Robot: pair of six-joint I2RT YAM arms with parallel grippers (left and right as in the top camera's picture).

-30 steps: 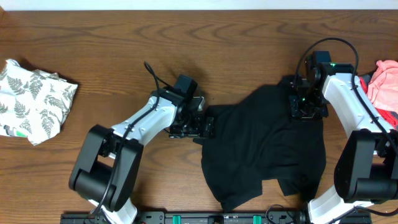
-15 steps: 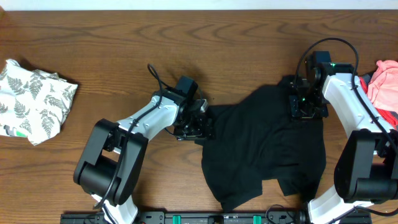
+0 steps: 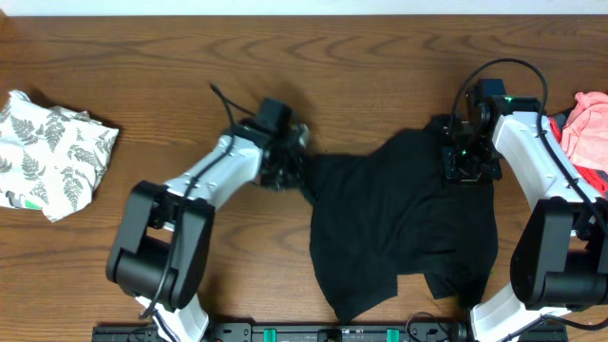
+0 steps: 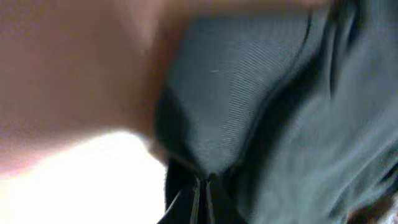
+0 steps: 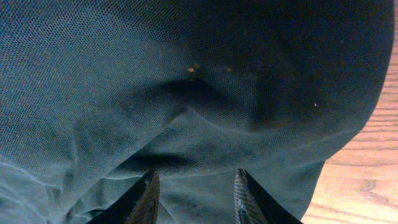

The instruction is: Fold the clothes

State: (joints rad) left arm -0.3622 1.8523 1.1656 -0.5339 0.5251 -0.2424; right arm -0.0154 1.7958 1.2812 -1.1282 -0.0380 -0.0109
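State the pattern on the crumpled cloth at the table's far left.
The crumpled white cloth bears a dark fern-leaf print; best overhead.

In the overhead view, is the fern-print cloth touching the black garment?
No, the fern-print cloth lies at the far left, with a stretch of bare table between it and the black garment.

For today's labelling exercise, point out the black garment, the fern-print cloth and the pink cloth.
black garment (image 3: 399,228), overhead view, middle of fabric
fern-print cloth (image 3: 52,157), overhead view, centre
pink cloth (image 3: 587,128), overhead view, upper folds

Large garment (image 3: 399,228) centre-right; smaller garment (image 3: 52,152) far left
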